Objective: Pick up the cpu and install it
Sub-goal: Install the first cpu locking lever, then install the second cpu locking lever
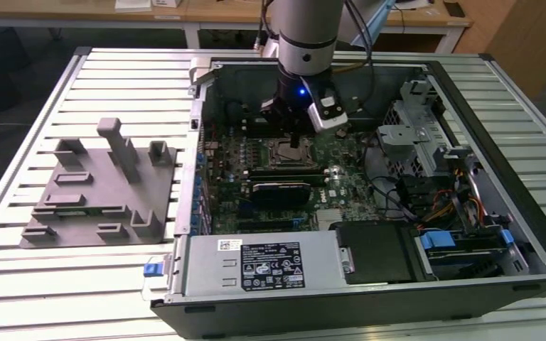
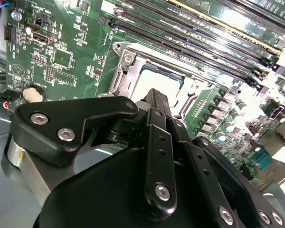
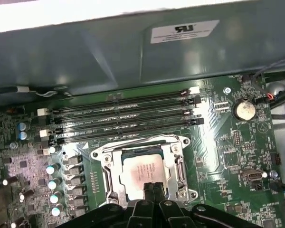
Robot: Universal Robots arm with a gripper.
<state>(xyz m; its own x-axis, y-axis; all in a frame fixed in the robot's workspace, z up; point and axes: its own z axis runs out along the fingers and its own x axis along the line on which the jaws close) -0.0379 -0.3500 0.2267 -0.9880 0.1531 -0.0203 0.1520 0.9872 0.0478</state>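
Over the open computer case (image 1: pixel 463 92) on the slatted table (image 1: pixel 26 142), the arm held its gripper (image 1: pixel 297 138) straight down above the socket (image 1: pixel 289 150) on the green board (image 1: pixel 340 177), as seen in the exterior view. Both wrist views showed the chip (image 3: pixel 143 170) lying flat inside the metal socket frame (image 3: pixel 178 161), silvery top plate upward, its edges close within the frame on the sides that showed; the side nearest the gripper was hidden by the fingertips (image 3: pixel 153 191). The two dark fingertips met just above the chip's near edge with no gap visible between them and nothing between them, so the jaws appeared clenched and empty. Such a pose would suit pressing or checking the seated chip, since pinched tips offer a small, firm point; whether they touched the plate could not be told. The frame's clamp appeared closed flat around the chip, leaving the top plate exposed. Long memory slots (image 3: pixel 123 114) ran just beside the socket, and the vertical approach kept the fingers off them. At the exterior view's left, a grey fixture plate (image 1: pixel 102 192) with upright posts stood close beside the case.
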